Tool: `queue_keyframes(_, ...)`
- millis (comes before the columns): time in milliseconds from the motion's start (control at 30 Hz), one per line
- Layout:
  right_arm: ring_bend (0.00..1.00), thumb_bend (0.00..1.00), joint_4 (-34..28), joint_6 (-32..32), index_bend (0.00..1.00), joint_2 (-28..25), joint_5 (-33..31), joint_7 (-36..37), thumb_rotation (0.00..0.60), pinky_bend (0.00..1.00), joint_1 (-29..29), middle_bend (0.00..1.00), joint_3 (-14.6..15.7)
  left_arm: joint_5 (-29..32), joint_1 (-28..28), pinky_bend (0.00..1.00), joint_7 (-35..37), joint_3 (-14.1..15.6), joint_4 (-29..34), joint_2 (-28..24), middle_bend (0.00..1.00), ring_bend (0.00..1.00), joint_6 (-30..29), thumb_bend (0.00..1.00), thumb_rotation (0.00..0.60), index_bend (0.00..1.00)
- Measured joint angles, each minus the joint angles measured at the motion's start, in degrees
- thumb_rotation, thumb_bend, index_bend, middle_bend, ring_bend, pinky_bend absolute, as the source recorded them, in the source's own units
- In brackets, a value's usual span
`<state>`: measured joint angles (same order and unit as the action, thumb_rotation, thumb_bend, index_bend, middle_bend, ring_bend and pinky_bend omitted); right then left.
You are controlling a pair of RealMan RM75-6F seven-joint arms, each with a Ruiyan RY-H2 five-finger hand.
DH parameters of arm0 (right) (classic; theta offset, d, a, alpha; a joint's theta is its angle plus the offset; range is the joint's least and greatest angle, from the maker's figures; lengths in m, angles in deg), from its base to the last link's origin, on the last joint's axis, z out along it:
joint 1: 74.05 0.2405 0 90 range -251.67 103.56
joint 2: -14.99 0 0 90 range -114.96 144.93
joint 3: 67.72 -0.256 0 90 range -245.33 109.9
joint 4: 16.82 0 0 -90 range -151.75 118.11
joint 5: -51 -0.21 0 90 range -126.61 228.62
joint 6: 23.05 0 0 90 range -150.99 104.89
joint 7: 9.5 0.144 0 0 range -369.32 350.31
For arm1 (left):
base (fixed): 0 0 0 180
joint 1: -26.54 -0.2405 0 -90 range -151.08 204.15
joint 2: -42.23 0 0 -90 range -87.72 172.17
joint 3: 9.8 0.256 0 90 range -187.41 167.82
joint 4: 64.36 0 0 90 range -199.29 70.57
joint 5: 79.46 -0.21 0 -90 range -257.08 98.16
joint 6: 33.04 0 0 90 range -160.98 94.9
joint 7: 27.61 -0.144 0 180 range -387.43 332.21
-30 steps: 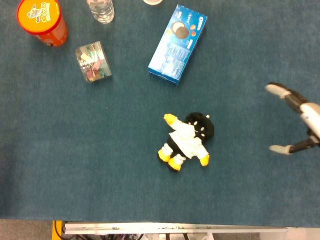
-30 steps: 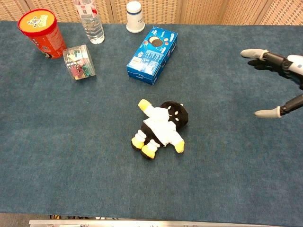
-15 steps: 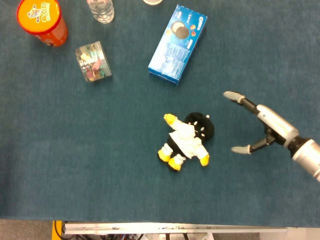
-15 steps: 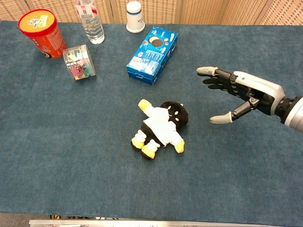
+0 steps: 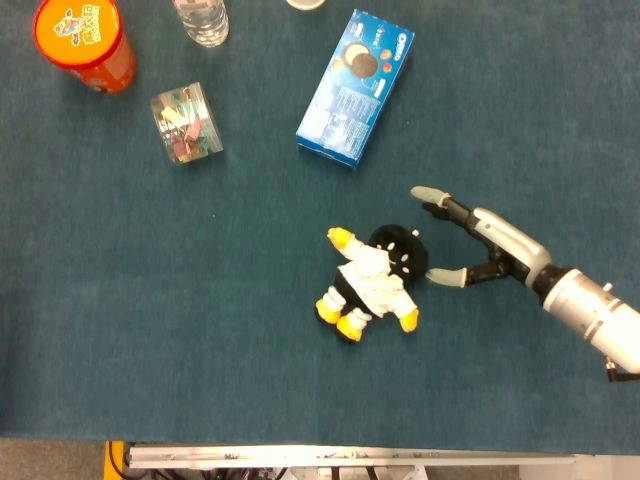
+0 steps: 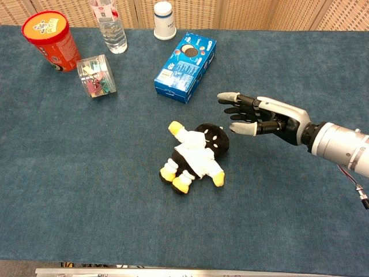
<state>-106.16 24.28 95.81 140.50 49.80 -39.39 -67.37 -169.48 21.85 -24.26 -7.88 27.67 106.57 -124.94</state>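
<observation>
Now the right hand (image 5: 478, 243) is empty, fingers spread apart — the plush doll (image 5: 375, 278) lies just left of its fingertips, head nearest, feet pointing away.

The right hand (image 6: 259, 115) reaches in from the right with its fingers (image 6: 230, 97) spread and nothing in them, its fingertips just beside the black head of a plush toy (image 6: 195, 156) lying on the blue table (image 6: 86, 190). A blue cookie box (image 6: 185, 67) lies behind the toy.
</observation>
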Motion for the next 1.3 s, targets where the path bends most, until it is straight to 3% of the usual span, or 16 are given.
queue_keyframes(567, 0.00, 0.00, 5.41, -3.49, 0.00, 7.53, -0.01, 2.19, 0.360, 0.00, 4.17, 0.00, 0.39, 0.63, -0.33, 0.09, 1.01, -0.13, -0.66, -0.26, 0.13, 0.13, -0.22, 0.33, 0.600, 0.13)
queue_keyframes(1033, 0.00, 0.00, 1.87, 3.45, 0.00, 1.56, 3.42, 4.05, 0.360, 0.00, 2.55, 0.00, 4.04, 0.07, -0.44, 0.09, 0.81, 0.04, -0.49, -0.34, 0.13, 0.13, -0.47, 0.33, 0.600, 0.13)
queue_keyframes(1300, 0.00, 0.00, 3.60, 0.52, 0.00, 3.89, 1.38, 2.21, 0.360, 0.00, 4.03, 0.00, 3.28, 0.19, -0.32, 0.09, 0.67, -0.09, -0.32, -0.35, 0.13, 0.13, -0.36, 0.33, 0.600, 0.13)
